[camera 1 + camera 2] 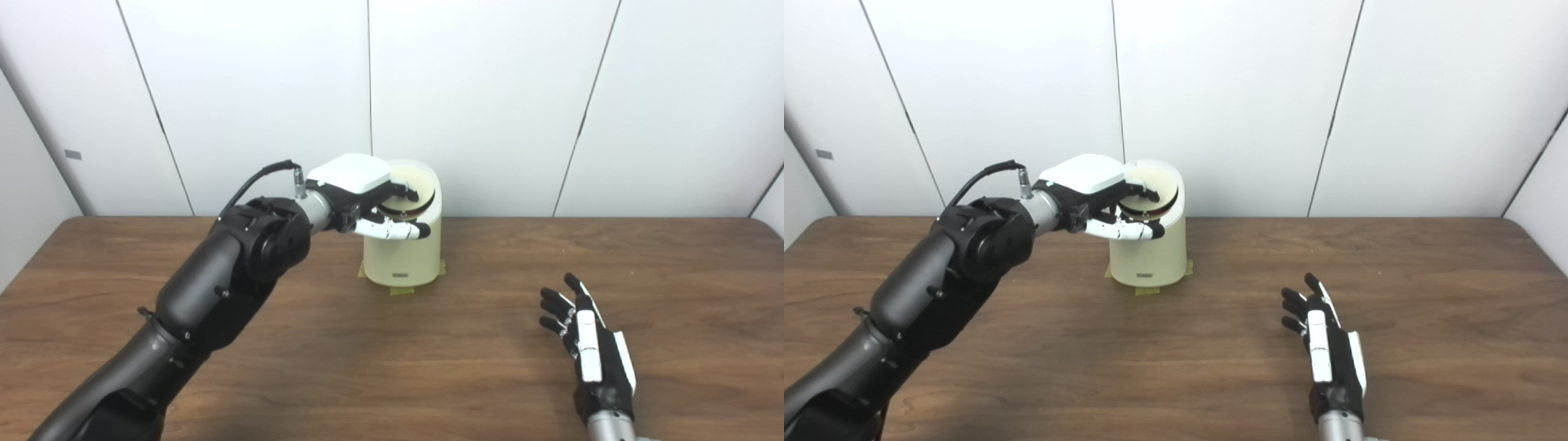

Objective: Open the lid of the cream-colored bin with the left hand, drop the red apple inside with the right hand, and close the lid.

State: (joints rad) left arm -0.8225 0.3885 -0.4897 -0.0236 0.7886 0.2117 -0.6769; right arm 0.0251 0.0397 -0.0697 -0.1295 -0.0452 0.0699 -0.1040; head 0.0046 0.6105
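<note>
The bin (404,245) stands near the back edge of the table (392,367), close to the white wall panels (490,92), with bits of yellow tape (402,290) showing at its base. Its lid (416,184) is tilted up at the front, so the dark rim of the opening shows beneath it. The left hand (367,202) is at the top of the bin on its left side: the fingers (405,191) reach over the rim and on top of the raised lid, while the thumb (395,229) lies across the front of the bin below the rim. Whether it actually grips the lid or only props it, I cannot tell. A black cable (257,177) loops up from the left wrist. The right hand (1326,349) is well apart from the bin, low over the table at the front right, fingers spread and straight, holding nothing. No apple shows in either view.
</note>
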